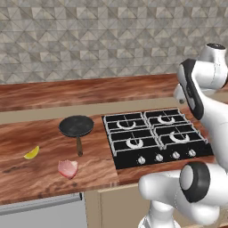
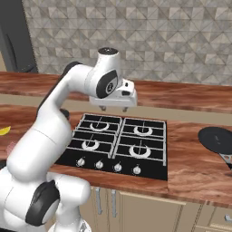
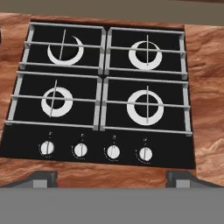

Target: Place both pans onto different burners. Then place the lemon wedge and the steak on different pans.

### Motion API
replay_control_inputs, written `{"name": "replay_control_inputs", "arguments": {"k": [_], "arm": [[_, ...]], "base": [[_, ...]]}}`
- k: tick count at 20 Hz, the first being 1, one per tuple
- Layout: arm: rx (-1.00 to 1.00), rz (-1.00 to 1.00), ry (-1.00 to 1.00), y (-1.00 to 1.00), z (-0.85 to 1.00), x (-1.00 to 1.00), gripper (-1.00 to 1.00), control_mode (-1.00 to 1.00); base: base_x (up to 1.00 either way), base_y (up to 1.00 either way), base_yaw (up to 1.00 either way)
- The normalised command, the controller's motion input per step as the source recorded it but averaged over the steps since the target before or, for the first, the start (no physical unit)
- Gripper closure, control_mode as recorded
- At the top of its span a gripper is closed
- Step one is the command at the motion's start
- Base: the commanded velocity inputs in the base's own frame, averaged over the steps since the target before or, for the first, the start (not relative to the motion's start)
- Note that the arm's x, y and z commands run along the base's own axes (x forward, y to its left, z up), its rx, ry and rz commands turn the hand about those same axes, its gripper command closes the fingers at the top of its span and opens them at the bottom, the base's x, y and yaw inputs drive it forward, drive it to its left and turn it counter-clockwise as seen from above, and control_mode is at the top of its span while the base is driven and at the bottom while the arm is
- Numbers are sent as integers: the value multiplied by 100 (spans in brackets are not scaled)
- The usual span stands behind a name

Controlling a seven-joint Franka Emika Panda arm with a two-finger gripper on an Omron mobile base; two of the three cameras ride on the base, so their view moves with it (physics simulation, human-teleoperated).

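The claw (image 3: 112,177) hangs above the cooktop (image 1: 156,134), fingers spread wide, holding nothing. Left of the cooktop sit one pan (image 1: 76,126), the lemon wedge (image 1: 32,153) and the steak (image 1: 67,168); right of it, the other pan (image 2: 217,138). No readable writing anywhere.

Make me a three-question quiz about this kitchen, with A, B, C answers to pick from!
1. Where is the lemon wedge?
A. on a burner
B. on the counter left of the cooktop
C. in a pan

2. How many knobs does the cooktop have?
A. two
B. four
C. six

3. What is the gripper doing?
A. holding the steak
B. gripping a pan handle
C. hanging empty above the cooktop

Answers: 1 B, it lies on the wooden counter near the steak. 2 B, four silver knobs line the front. 3 C, nothing sits between its fingertips, and the burners lie bare below.
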Motion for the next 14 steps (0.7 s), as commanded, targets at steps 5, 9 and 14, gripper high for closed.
{"name": "replay_control_inputs", "arguments": {"k": [5, 9, 14], "arm": [[0, 0, 7, -84, 0, 0, -100, -100], [0, 0, 7, -84, 0, 0, -100, -100], [0, 0, 5, -80, -1, 1, -100, -100]], "base": [[0, 0, 0], [0, 0, 0], [0, 0, 0]]}}
